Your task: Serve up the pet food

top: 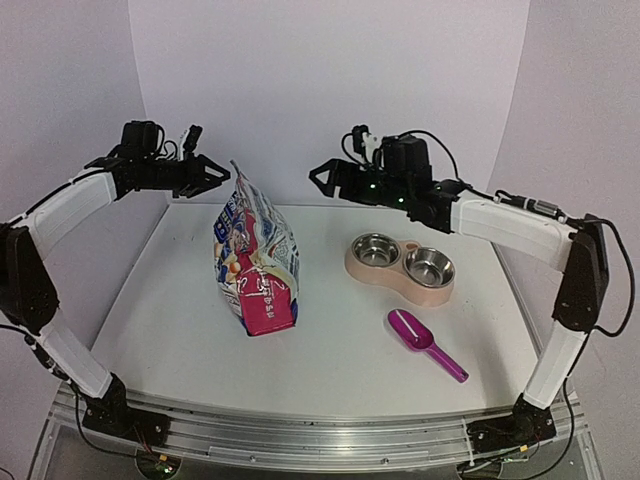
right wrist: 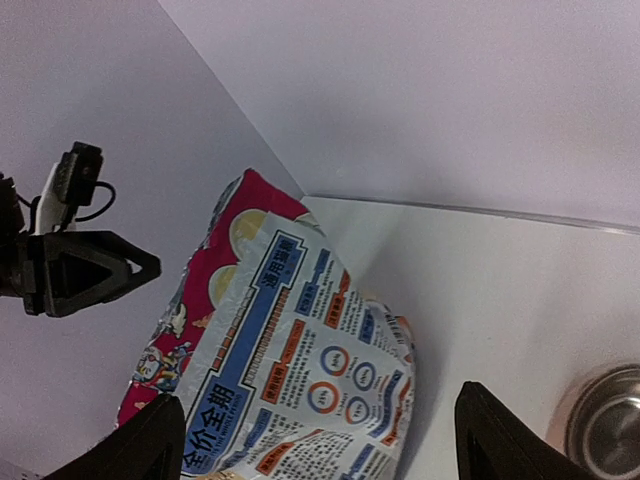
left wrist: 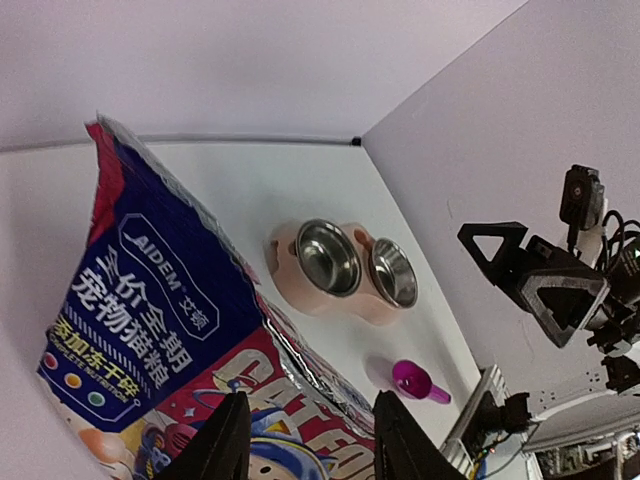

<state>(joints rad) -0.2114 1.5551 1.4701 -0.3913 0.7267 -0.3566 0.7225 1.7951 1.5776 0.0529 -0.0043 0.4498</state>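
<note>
The white table (top: 170,330) is the biggest thing here. On it, a little left of the middle, stands the cat food bag (top: 255,260). The pet food itself cannot be seen; it is most likely inside. The bag is shiny, so it will probably be slippery. It is soft too, and will likely bend and sag when squeezed. It looks full, so it may be a bit heavy. The best place to take hold seems to be the thin top edge at the far end, where the sides come flat together.

To the right is the pink feeder (top: 352,268) with two steel bowls. Nearer and to the right lies the magenta scoop (top: 425,342).

The left gripper (top: 218,174) hangs just beside the top of the bag. Its fingers (left wrist: 225,440) are partly open and hold nothing. The right gripper (top: 318,178) hangs in the air between the bag and the feeder. Its fingers (right wrist: 160,440) are wide open and touch nothing.
</note>
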